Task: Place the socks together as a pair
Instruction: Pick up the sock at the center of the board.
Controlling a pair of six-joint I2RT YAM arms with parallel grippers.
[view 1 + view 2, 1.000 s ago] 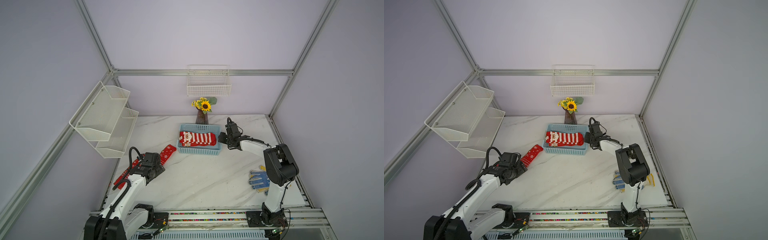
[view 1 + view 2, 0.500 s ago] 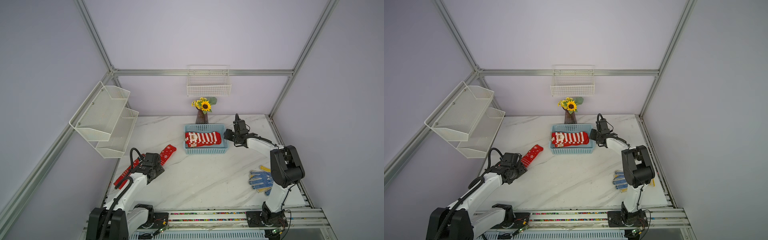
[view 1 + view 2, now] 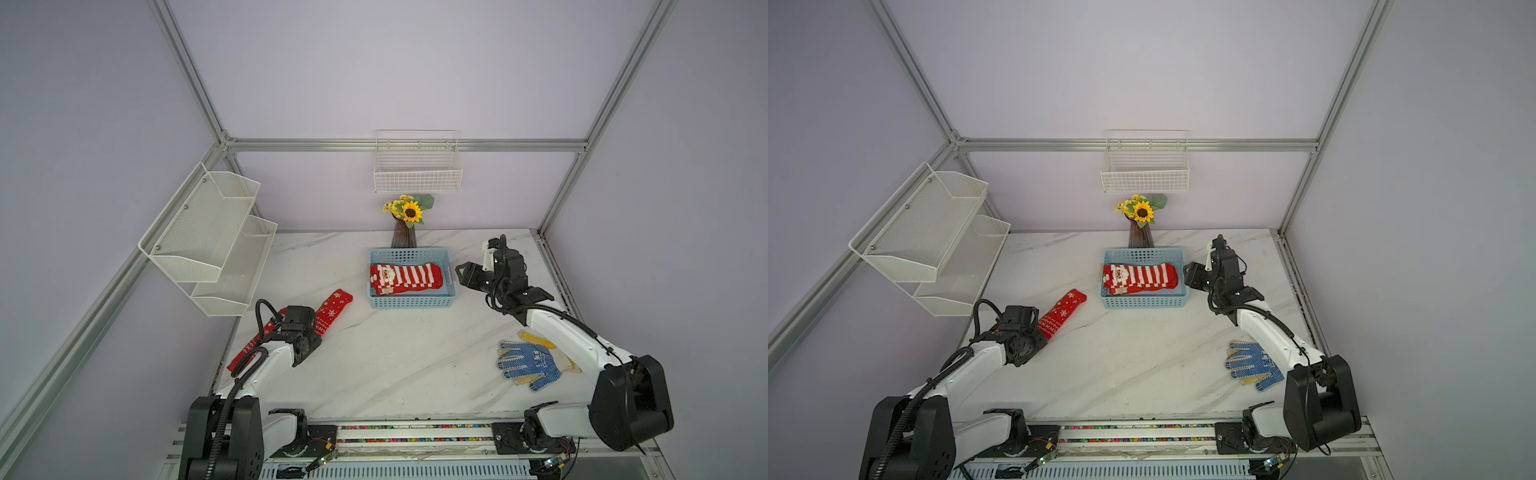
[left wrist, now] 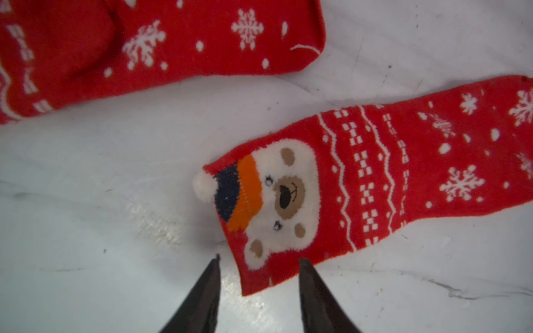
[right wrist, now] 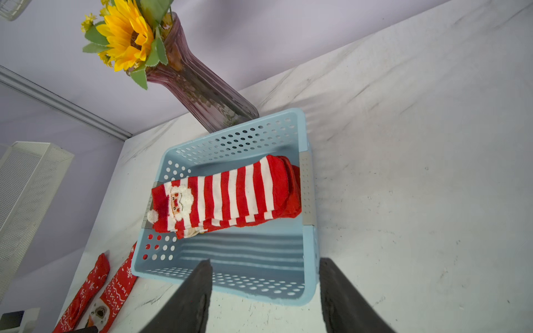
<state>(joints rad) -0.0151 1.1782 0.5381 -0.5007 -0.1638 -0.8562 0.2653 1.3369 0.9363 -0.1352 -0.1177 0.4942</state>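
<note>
Two red snowflake socks lie on the marble at the left. The bear-faced sock (image 4: 375, 178) has its cuff corner between the fingers of my left gripper (image 4: 258, 259), which is open and low over it. One fingertip (image 4: 301, 263) is at the cuff's edge. The other snowflake sock (image 4: 173, 43) lies beside it, apart; in both top views the left arm hides much of it. Red-and-white striped Santa socks (image 3: 405, 278) (image 5: 225, 196) lie stacked in the blue basket (image 3: 411, 303). My right gripper (image 3: 462, 272) (image 5: 264, 262) stands open just right of the basket, holding nothing.
A vase of sunflowers (image 3: 405, 230) stands right behind the basket. Blue and yellow dotted gloves (image 3: 528, 359) lie at the front right, next to the right arm. White mesh shelves (image 3: 208, 232) overhang the table's left edge, and a wire basket (image 3: 417, 168) hangs on the back wall.
The blue basket with the striped socks slid right along with the right gripper, which then rose. The left gripper's jaws have narrowed over the bear sock's cuff.
</note>
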